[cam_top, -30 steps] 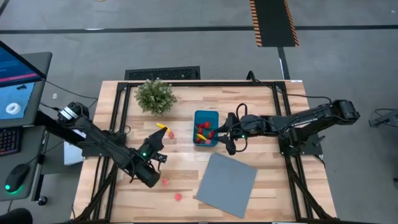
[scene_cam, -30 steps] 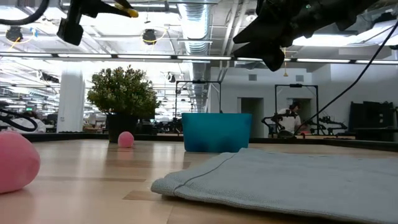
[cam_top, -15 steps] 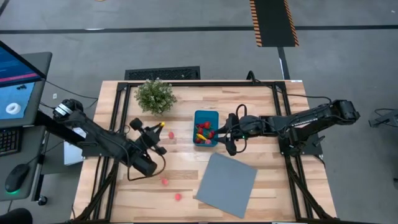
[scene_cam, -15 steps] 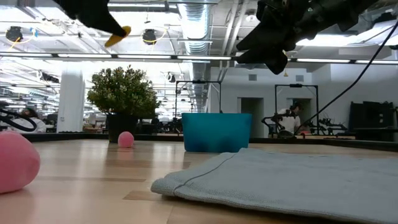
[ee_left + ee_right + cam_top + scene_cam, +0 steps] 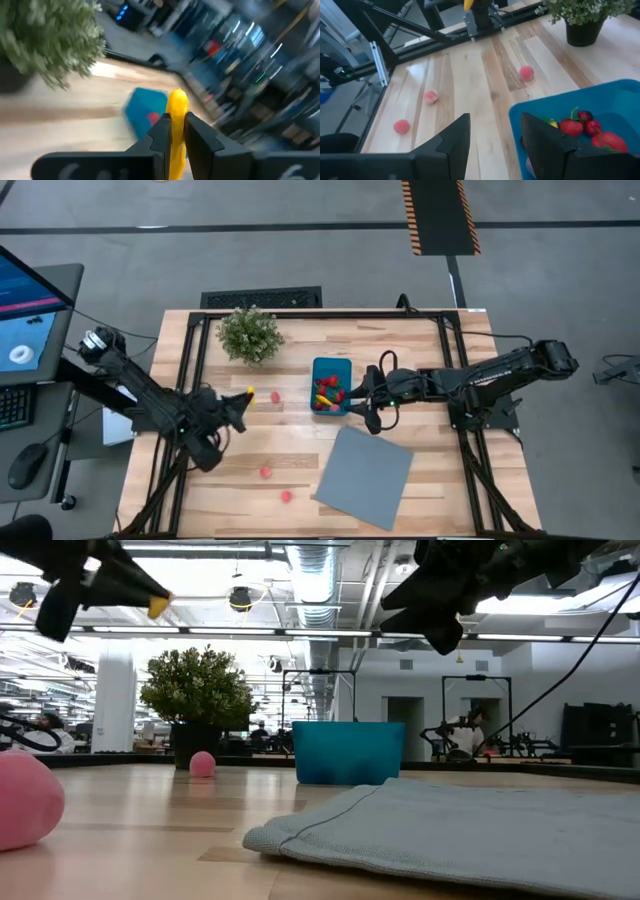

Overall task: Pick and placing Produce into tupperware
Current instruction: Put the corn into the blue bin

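My left pincer (image 5: 243, 399) is clamped on a little yellow toy fruit (image 5: 176, 111). The fruit stands up between my two dark fingers (image 5: 161, 131) and pokes out past their tips. This pincer is up in the air over the left part of the desk (image 5: 420, 355), and it points toward the blue tub (image 5: 331, 384). My left arm comes in low from the left side and reaches across the desk edge.

My right pincer (image 5: 367, 396) has its fingers (image 5: 454, 137) apart and holds nothing. It hangs just beside the right side of the tub. My right arm is stretched out long and almost flat from the right side of the desk.

The tub sits in the middle of the desk. It has red and yellow toy pieces (image 5: 590, 129) in it. One pink ball (image 5: 275, 396) lies between my left pincer and the tub. Two more pink pieces (image 5: 266, 472) lie nearer the front edge. A green plant (image 5: 248, 334) stands at the back left. A flat grey sheet (image 5: 366, 476) lies in front of the tub.
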Tool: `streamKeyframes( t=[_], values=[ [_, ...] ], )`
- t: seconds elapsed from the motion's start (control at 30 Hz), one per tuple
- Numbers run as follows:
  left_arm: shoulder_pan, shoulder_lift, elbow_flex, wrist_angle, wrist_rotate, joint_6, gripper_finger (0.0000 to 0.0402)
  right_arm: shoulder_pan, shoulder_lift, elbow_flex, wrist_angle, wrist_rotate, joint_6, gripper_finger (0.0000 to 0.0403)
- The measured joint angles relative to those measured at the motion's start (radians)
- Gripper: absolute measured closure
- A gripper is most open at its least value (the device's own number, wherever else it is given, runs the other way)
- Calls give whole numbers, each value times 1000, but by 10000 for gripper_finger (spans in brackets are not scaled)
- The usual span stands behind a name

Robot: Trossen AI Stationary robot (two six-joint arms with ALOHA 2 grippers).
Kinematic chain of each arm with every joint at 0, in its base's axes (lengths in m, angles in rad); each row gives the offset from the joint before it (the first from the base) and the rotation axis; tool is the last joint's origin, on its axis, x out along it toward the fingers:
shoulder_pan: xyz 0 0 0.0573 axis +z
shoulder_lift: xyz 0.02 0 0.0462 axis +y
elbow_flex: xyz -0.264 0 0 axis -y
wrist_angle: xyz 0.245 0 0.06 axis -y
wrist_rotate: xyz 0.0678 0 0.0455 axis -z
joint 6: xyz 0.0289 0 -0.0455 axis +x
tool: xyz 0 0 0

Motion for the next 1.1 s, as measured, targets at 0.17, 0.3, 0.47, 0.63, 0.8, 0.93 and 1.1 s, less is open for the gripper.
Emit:
streamKeyframes(
  t=[0.17, 0.3, 0.47, 0.63, 0.8, 0.93, 1.1],
  values=[
    [-77, -53, -131, 136, -137, -316, 366, 12, 0, 0, 28, 0, 0, 207],
    [-122, -56, -184, 206, -183, -477, 369, 22, 0, 0, 51, 0, 0, 207],
    [-158, -66, -184, 255, -147, -481, 371, 27, 0, 0, 57, 0, 0, 207],
    [-183, -79, -185, 244, -145, -388, 371, 29, 0, 0, 62, 0, 0, 207],
    [-183, -115, -184, 185, -62, -313, 371, 28, 0, 0, 51, 0, -17, 207],
    [-157, -197, -184, 16, 79, -284, 372, 21, 0, 0, 39, 0, -64, 207],
    [-135, -344, -185, -71, 96, -80, 372, -31, -33, -1, 97, -29, -108, 207]
  ],
)
